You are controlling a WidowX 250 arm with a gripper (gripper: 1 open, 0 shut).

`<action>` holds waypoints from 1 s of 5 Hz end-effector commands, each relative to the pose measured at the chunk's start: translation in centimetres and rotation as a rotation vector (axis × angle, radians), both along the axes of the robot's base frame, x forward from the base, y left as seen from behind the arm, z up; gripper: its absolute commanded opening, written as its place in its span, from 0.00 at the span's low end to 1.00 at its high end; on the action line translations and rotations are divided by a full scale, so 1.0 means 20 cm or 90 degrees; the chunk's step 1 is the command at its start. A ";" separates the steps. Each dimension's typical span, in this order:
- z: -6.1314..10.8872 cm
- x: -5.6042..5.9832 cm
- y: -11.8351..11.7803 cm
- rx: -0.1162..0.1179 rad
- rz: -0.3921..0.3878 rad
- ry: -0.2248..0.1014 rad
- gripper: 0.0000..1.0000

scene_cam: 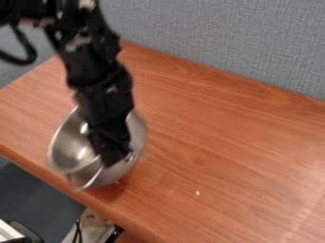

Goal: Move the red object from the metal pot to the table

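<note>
Red object isn't showing anywhere; black end effector (117, 150), jaws closed, is gripping the rim of the shiny round steel pot (74, 152) held tilted near the reddish-brown wood-grain worktop (229, 142) front edge.

A lab or office test corner, by the look of it: a reddish-brown wood-grain table (229, 133) fills most of the frame, backed along the top by a grey-blue fabric partition wall (241, 38), with dark flooring at lower left.
</note>
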State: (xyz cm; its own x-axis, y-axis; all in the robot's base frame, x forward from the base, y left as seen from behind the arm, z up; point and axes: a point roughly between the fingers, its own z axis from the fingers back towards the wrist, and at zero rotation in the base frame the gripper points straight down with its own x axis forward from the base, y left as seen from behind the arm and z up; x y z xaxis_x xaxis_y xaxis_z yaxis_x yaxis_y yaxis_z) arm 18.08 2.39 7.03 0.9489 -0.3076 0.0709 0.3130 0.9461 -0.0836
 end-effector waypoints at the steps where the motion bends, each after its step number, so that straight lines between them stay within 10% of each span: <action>1: -0.01 0.08 -0.01 -0.017 0.036 -0.040 0.00; 2: 0.00 0.09 -0.01 -0.036 0.063 -0.076 1.00; 3: 0.07 0.18 -0.06 -0.053 0.076 -0.073 0.00; 4: 0.13 0.29 -0.13 -0.071 0.093 -0.060 0.00; 5: 0.13 0.28 -0.15 -0.078 0.059 -0.043 0.00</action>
